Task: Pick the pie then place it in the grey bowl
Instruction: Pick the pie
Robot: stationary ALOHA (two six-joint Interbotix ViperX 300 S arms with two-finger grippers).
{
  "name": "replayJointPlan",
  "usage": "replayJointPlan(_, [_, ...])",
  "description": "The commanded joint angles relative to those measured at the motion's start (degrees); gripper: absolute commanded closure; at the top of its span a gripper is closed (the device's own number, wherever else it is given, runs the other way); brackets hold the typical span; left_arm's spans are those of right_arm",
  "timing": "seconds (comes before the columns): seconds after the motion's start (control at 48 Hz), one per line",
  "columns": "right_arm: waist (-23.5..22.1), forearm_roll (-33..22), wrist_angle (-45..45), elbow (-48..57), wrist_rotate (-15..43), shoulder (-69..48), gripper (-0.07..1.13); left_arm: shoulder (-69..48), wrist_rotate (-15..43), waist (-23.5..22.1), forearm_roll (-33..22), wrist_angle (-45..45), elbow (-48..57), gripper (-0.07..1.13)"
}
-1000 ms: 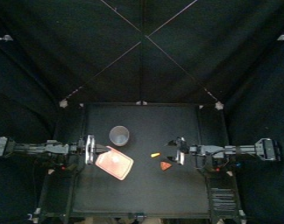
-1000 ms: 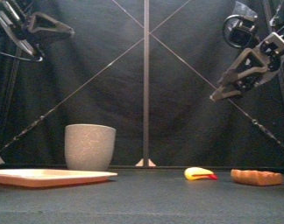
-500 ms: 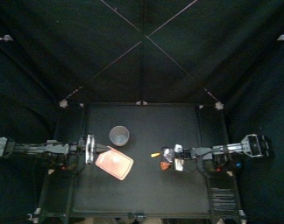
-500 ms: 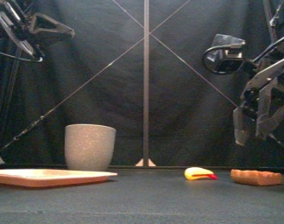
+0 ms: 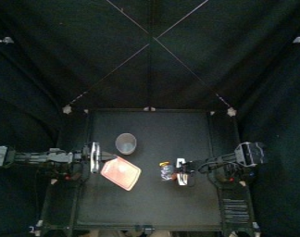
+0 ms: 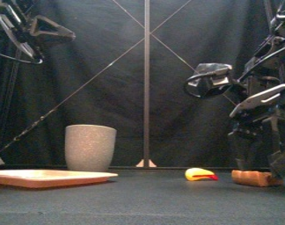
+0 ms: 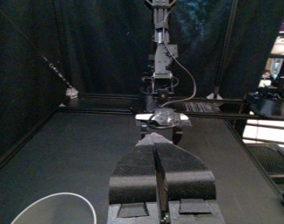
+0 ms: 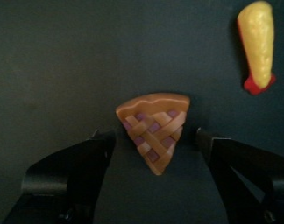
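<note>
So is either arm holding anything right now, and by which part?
Nothing is held. The right fingers stand open on either side of the pie, not closed on it; the left fingers are shut and empty.

Both arms I'm driving are black. In the front view the left arm (image 6: pixel 18 28) reads as thin struts and angular links. The right arm (image 6: pixel 260 104) looks chunkier, with rounded housings and a dull sheen. From above, I can make out a pale cross-plate (image 5: pixel 93 154) near the end of the left arm. My left wrist feed shows the left claw (image 7: pixel 159 140) as two matte black jaws, wide at the base and tapering to a narrow tip, each with a small rectangular recess low down. The right claw (image 8: pixel 154 138) has broad black jaws with rounded edges. Screws and markings are too small for me to tell.
</note>
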Motion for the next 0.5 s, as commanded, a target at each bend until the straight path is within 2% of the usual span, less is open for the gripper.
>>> replayJointPlan(0.021, [0.3, 0.1, 1.2, -1.9, -0.1, 0.6, 0.01, 0.3, 0.1, 0.1, 0.0, -0.3, -0.5, 1.05])
replayJointPlan(0.167, [0.4, 0.2, 1.8, -3.0, 0.0, 1.5, 0.02, 0.3, 0.1, 0.2, 0.1, -0.3, -0.5, 1.05])
replayJointPlan(0.271, [0.5, 0.4, 1.8, -3.1, 0.0, 1.5, 0.07, 0.3, 0.1, 0.4, 0.0, -0.3, -0.4, 1.05])
replayJointPlan(0.375, [0.5, 0.4, 1.8, -3.2, 0.0, 1.5, 0.19, 0.3, 0.1, 0.6, 0.0, -0.3, -0.1, 1.05])
replayJointPlan(0.5, [0.5, 0.4, 1.8, -3.3, 0.0, 1.5, 0.39, 0.3, 0.1, 0.6, 0.0, -0.3, 0.1, 1.05])
